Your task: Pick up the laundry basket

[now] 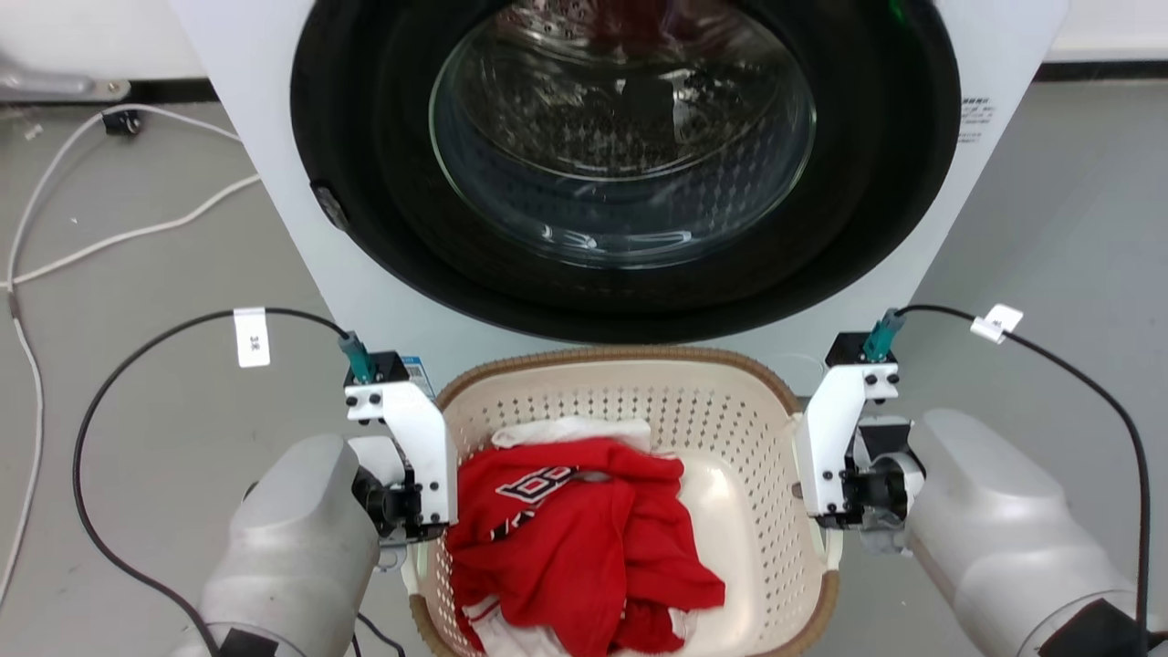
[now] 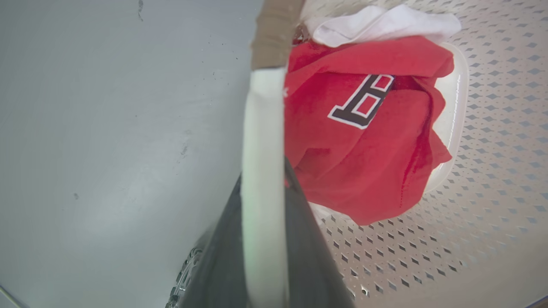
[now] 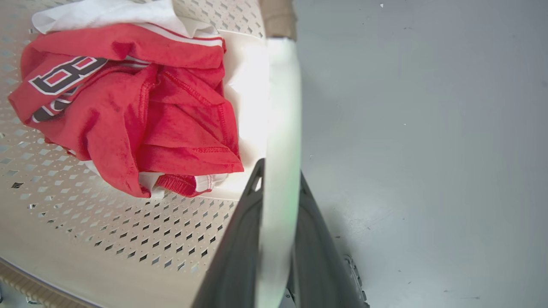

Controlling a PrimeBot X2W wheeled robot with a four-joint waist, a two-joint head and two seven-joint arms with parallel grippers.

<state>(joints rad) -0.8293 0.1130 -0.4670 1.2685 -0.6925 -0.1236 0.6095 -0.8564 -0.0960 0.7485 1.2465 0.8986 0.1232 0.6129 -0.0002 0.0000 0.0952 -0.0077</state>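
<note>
At the far left a white cable [image 1: 109, 242] winds over the grey floor [image 1: 137, 438], and a black cable [image 1: 119, 365] with a white tag loops to the left arm. The left hand [image 2: 263, 179] is at the basket's left side. In its wrist view the two dark fingers [image 2: 308, 239] sit closed against either face of the white left handle [image 2: 262, 128], one outside the basket and one inside, so the hand grips the handle.

The basket [image 1: 620, 358] is between the two arms, directly in front of the washer [image 1: 985, 55] and just below its round glass door [image 1: 620, 137], which is shut. Whether the basket rests on the floor or is clear of it cannot be told. Inside it a crumpled red shirt [image 1: 566, 538] with dark and white lettering lies toward the left and near side. A white cloth [image 1: 570, 429] is tucked under the shirt's far edge. Bare cream bottom shows to the shirt's right.

The right hand [image 3: 279, 175] is at the basket's right side. Its fingers [image 3: 239, 248] are closed the same way on the white right handle [image 3: 282, 107], with floor showing beyond it. Another tagged black cable [image 1: 1077, 374] arcs over the right arm.
</note>
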